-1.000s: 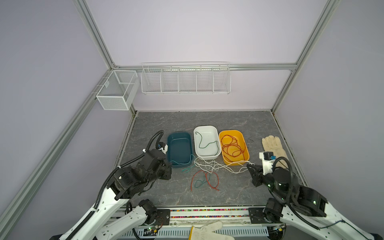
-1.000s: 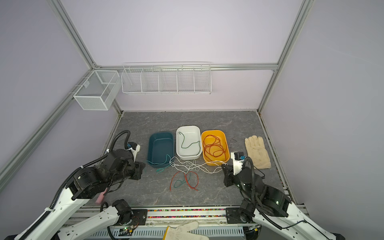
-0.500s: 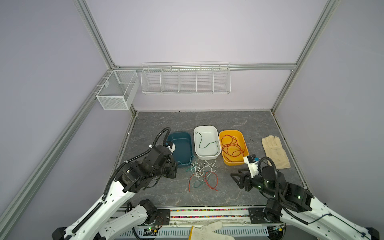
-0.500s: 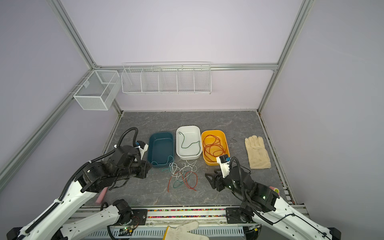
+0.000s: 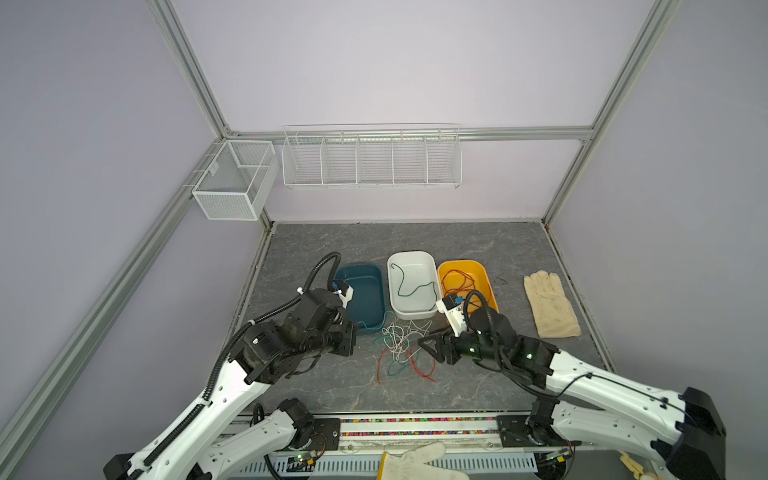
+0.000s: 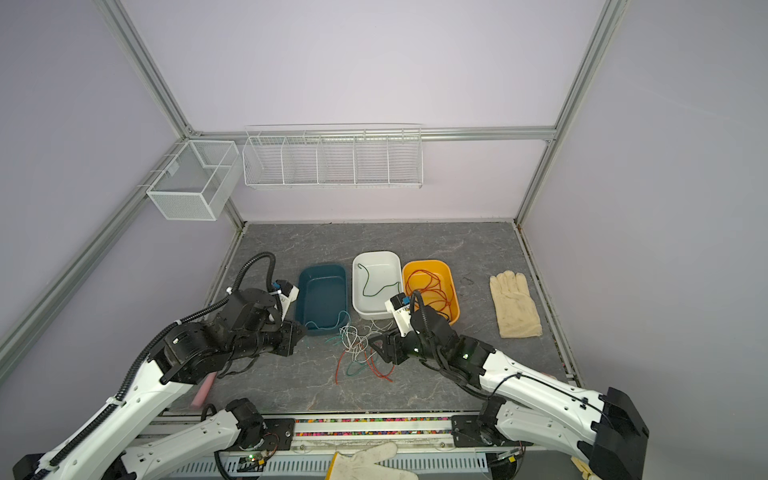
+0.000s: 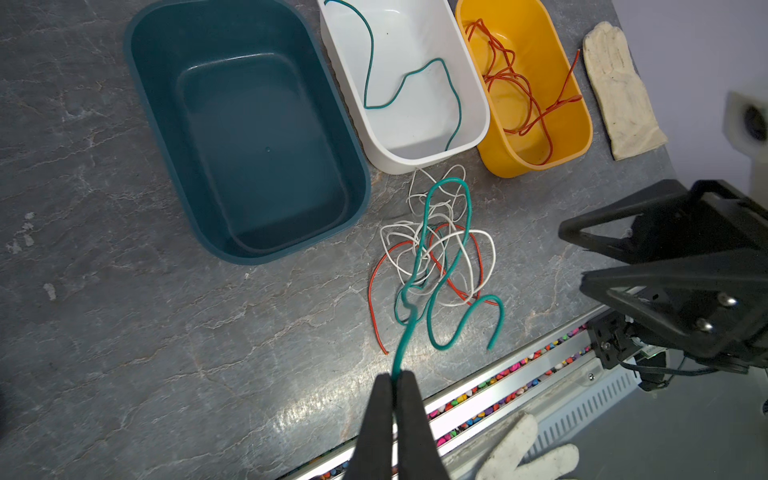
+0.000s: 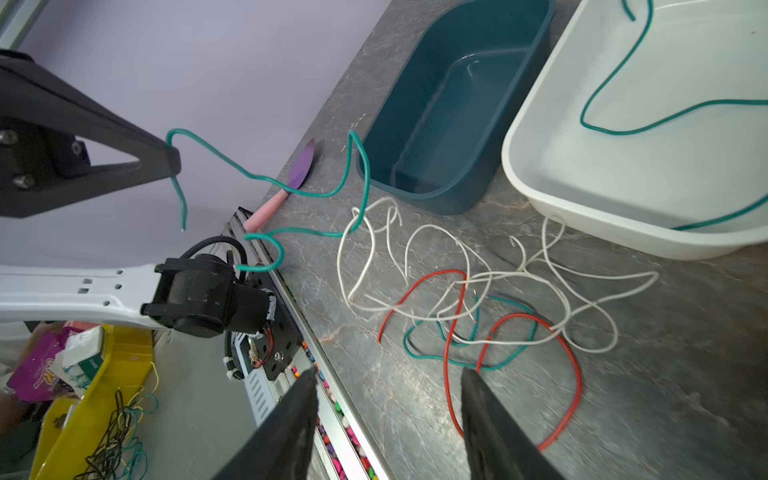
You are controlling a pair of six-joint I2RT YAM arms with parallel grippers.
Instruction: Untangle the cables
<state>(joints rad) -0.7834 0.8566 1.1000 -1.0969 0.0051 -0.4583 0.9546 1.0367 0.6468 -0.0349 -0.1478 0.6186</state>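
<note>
Yellow tray (image 7: pixel 575 120) holds red cable (image 7: pixel 505 76); white tray (image 7: pixel 415 124), green cable (image 7: pixel 369 62).

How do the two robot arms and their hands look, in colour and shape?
The left arm and right arm have white links, black joints and a black corrugated hose each. The left hand and right hand have black, tapering fingers.

The right gripper (image 8: pixel 388 371) has moved in from beside the yellow tray (image 5: pixel 484 286) to the tangle (image 5: pixel 401 353) and spread its fingers (image 8: pixel 299 415), letting the stretched white cable (image 5: pixel 395 336) slump into loops, while the left gripper (image 7: pixel 395 378) edged inward.
</note>
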